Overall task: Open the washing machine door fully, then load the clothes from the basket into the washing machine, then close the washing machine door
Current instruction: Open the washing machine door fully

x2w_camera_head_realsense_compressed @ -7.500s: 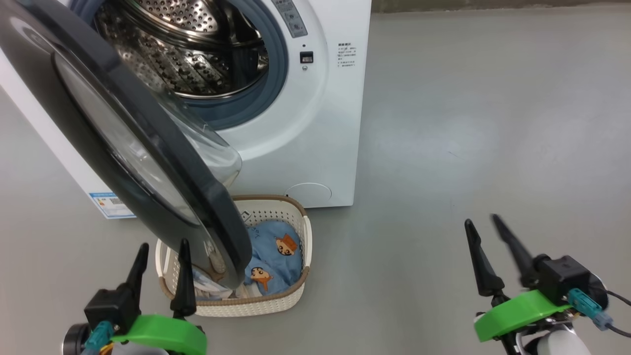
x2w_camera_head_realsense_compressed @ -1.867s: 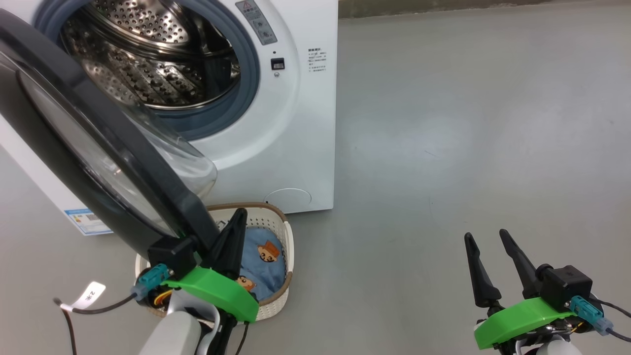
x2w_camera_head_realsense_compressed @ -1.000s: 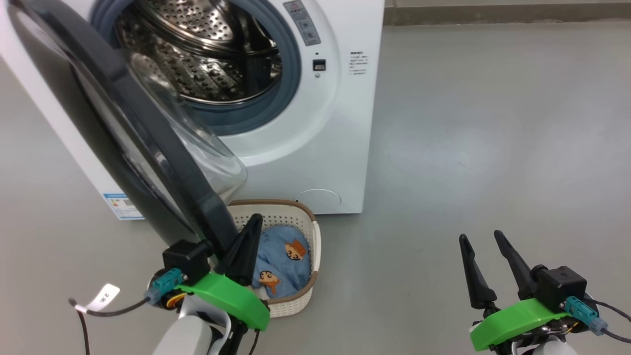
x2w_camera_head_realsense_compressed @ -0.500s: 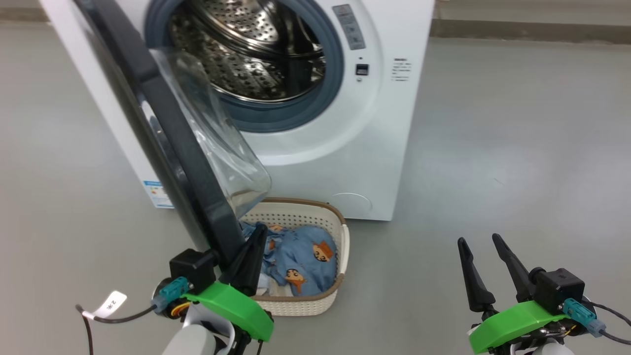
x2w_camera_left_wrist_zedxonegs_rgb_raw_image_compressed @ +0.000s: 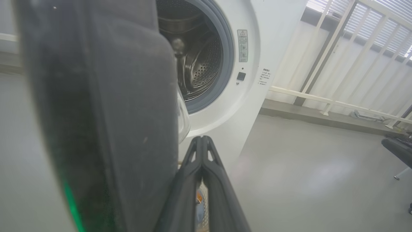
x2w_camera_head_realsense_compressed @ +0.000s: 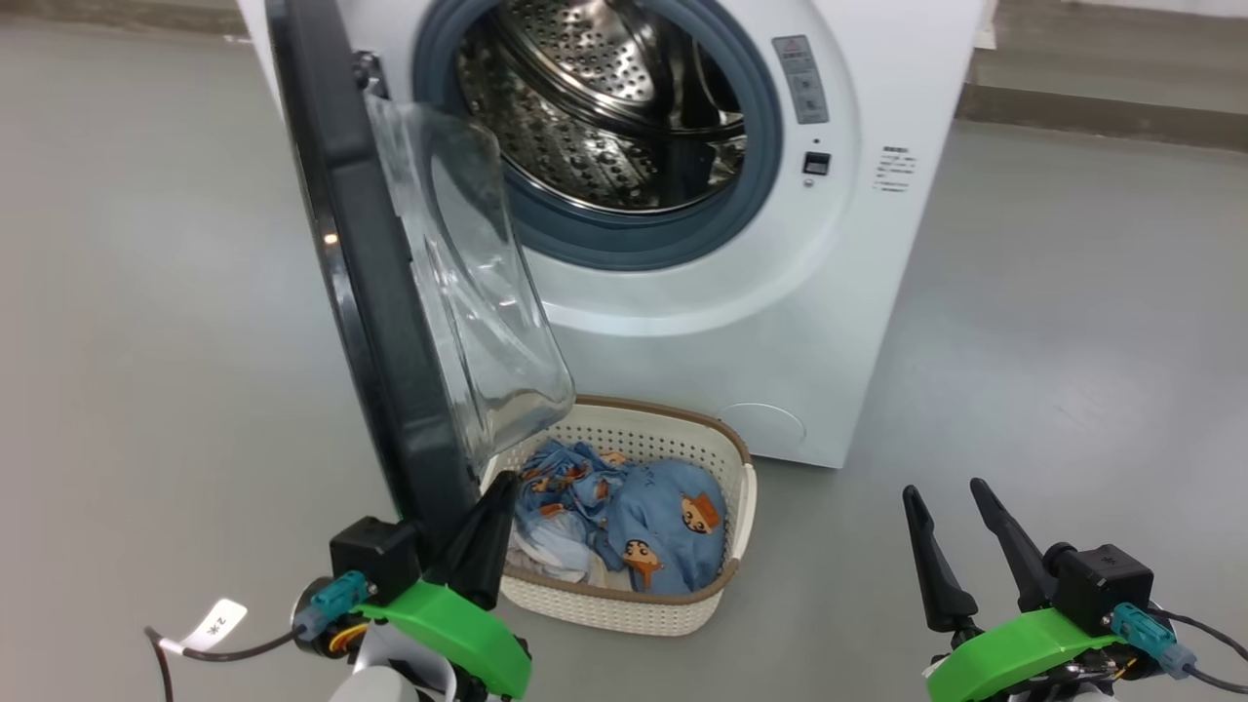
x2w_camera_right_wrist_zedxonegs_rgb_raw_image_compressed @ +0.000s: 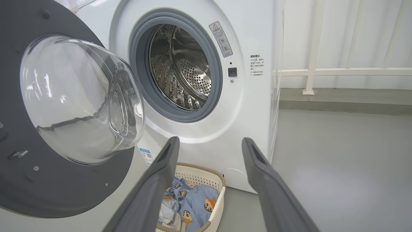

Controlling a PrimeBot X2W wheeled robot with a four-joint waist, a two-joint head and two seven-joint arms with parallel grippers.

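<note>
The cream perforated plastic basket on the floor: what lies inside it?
Crumpled light blue garments printed with orange-brown cartoon faces, plus some pale white cloth. They cover the basket's floor; the black door rim hides its left corner.

You can read a "2" on the white cable tag (x2w_camera_head_realsense_compressed: 216,622). The washing machine (x2w_camera_head_realsense_compressed: 682,292) has a grey label (x2w_camera_head_realsense_compressed: 799,78) with a warning triangle, its print too small to read.

A smooth grey floor (x2w_camera_head_realsense_compressed: 1072,292) is stretching away on every side, with soft patches of light glowing on its sheen. A low grey kerb (x2w_camera_right_wrist_zedxonegs_rgb_raw_image_compressed: 341,101) is running along its far edge, and a white railing (x2w_camera_left_wrist_zedxonegs_rgb_raw_image_compressed: 325,54) is standing on it before a pale wall (x2w_camera_right_wrist_zedxonegs_rgb_raw_image_compressed: 370,38). Daylight is showing through slats (x2w_camera_left_wrist_zedxonegs_rgb_raw_image_compressed: 383,29) higher up.
</note>
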